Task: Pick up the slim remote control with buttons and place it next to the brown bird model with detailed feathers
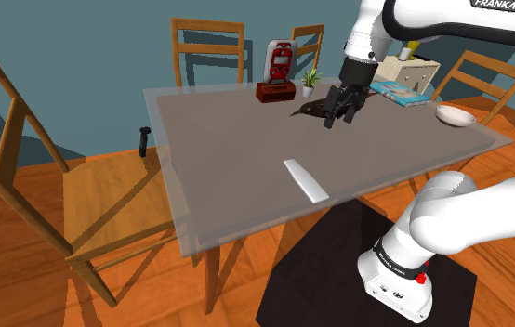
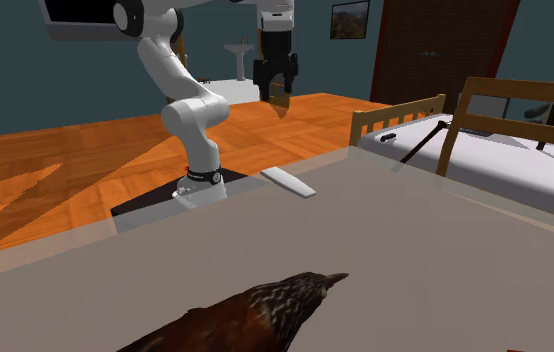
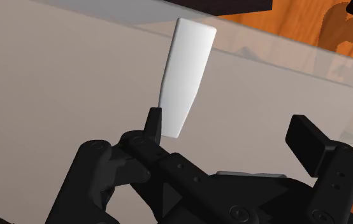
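Observation:
The remote point(image 1: 304, 179) is a slim, plain white slab lying flat on the grey table point(image 1: 218, 158), near the edge closest to the stand. No buttons show on it. The brown feathered bird point(image 1: 310, 110) sits farther back on the table. My gripper point(image 1: 339, 116) hangs open in the air, well above the tabletop and apart from the remote. In the second exterior view the bird point(image 2: 255, 315) is in the foreground, with the remote point(image 2: 288, 182) beyond it and the gripper point(image 2: 273, 88) above. In the wrist view the remote point(image 3: 185, 73) lies beyond the spread fingers of the gripper point(image 3: 229, 127).
A red toy point(image 1: 278, 74) and a small potted plant point(image 1: 310, 81) stand behind the bird. A blue book and a white bowl point(image 1: 455, 115) sit at the shoulder view's right. Wooden chairs point(image 1: 207, 46) ring the table. The stand point(image 1: 376, 269) is at lower right.

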Robot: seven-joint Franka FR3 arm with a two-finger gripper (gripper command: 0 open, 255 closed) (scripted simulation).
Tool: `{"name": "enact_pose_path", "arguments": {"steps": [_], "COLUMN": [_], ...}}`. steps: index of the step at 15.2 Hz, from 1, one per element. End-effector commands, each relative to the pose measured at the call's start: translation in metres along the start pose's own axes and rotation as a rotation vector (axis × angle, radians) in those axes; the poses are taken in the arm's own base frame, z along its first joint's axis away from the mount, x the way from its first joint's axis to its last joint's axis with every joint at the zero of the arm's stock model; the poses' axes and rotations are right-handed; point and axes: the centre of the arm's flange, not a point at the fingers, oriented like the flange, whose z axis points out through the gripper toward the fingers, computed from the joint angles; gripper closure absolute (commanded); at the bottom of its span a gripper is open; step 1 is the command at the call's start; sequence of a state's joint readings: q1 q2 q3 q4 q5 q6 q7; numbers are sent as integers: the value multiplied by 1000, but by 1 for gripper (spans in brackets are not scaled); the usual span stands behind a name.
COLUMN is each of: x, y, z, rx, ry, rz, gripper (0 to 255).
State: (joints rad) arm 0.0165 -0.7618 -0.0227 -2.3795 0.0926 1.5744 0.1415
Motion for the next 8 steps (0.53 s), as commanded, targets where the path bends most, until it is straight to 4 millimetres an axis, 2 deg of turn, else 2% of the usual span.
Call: {"name": "enact_pose_path", "arguments": {"steps": [1,8], "x": [0,22], "y": [0,0], "z": [0,89], "rx": [0,-44], "ry": [0,26], "rz": [0,94], "gripper": [0,0]}}
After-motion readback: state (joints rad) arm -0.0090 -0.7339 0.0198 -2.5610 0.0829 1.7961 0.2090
